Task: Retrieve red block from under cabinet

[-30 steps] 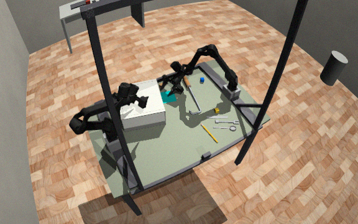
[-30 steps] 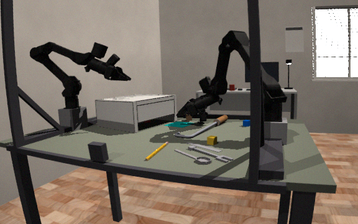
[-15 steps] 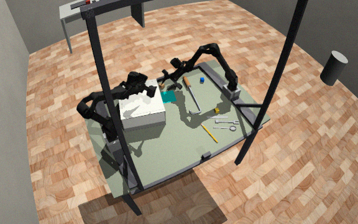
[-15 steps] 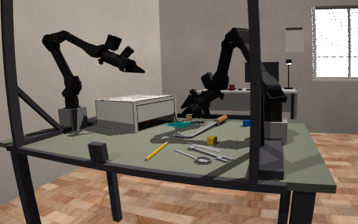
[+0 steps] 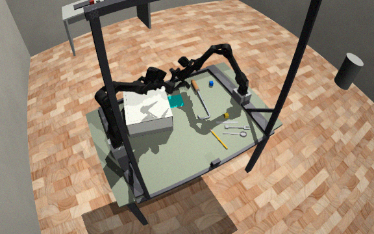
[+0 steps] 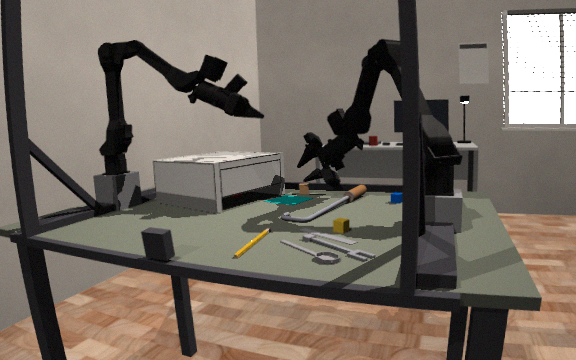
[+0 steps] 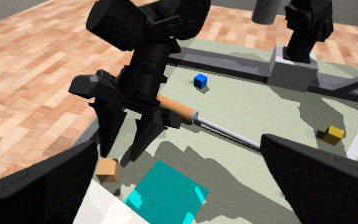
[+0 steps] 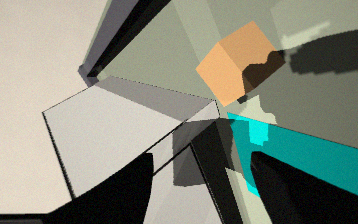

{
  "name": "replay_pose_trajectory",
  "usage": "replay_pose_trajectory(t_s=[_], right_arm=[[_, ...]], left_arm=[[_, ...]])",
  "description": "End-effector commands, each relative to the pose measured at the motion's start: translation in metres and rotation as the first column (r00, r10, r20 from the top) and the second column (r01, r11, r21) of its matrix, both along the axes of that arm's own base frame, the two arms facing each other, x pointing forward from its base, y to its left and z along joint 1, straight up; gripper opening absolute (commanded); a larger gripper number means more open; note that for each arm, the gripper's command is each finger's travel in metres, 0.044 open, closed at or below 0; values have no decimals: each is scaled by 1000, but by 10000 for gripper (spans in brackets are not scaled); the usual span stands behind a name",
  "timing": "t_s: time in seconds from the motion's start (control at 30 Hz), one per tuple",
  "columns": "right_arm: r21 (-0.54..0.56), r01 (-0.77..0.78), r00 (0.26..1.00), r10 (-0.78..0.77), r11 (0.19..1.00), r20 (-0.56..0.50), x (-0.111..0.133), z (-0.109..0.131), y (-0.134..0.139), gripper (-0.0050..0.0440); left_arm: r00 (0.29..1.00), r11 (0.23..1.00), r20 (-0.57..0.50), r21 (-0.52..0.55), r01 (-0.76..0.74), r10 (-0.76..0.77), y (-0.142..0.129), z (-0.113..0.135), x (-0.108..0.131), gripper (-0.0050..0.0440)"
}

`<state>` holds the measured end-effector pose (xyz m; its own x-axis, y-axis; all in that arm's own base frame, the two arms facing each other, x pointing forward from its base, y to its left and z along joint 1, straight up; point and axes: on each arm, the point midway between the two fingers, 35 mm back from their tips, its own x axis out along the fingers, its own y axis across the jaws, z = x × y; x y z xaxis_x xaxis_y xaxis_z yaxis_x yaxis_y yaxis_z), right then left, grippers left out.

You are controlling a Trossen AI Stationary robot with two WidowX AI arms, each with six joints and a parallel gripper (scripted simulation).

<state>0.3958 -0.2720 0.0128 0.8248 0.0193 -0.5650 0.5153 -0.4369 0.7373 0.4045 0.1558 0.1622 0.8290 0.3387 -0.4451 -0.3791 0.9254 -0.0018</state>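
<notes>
The white cabinet (image 5: 148,112) (image 6: 185,181) (image 7: 102,206) (image 8: 105,132) stands upright. Under it, the red block (image 6: 238,195) is hidden in all the views. The teal square (image 5: 176,101) (image 6: 288,200) (image 7: 167,192) (image 8: 310,150) lies flat beside the cabinet's open side, with no block on it. My left gripper (image 6: 262,116) (image 7: 180,145) is open and empty, high above the cabinet. My right gripper (image 6: 301,173) (image 7: 118,159) (image 8: 201,160) is partly open and empty, tilted above the teal square near the cabinet's edge.
An orange block (image 6: 304,188) (image 7: 108,170) (image 8: 232,62) stands behind the teal square. A wooden-handled hook tool (image 5: 203,103) (image 6: 325,207) lies beyond the square. A blue block (image 5: 211,83), yellow block (image 5: 226,115), pencil (image 5: 219,139) and several flat tools lie farther off. The two arms are close together.
</notes>
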Motion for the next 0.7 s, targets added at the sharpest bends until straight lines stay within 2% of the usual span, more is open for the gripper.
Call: replay_pose_trajectory(t_s=[0.0, 0.03, 0.17, 0.37, 0.53, 0.6, 0.67], right_arm=[[-183, -66, 998, 67, 981, 1, 2, 31, -15, 254], [-183, -66, 998, 67, 981, 1, 2, 31, -15, 254], [-332, -141, 990, 130, 933, -54, -4, 37, -24, 254], [-488, -276, 961, 225, 828, -163, -13, 36, -29, 254], [-581, -400, 916, 297, 709, -269, -20, 33, -31, 254], [-581, -400, 916, 297, 709, -269, -20, 33, -31, 254], [-608, -450, 893, 323, 654, -314, -23, 32, -31, 254]], left_arm=[[999, 1000, 41, 18, 8, -8, 6, 15, 21, 440], [999, 1000, 41, 18, 8, -8, 6, 15, 21, 440], [999, 1000, 34, 16, 7, -8, 7, 11, 24, 440], [999, 1000, 37, 17, 7, -7, 7, 12, 24, 440], [999, 1000, 41, 18, 7, -8, 7, 15, 24, 440], [999, 1000, 41, 18, 7, -8, 7, 15, 24, 440], [999, 1000, 41, 18, 7, -8, 7, 15, 24, 440]])
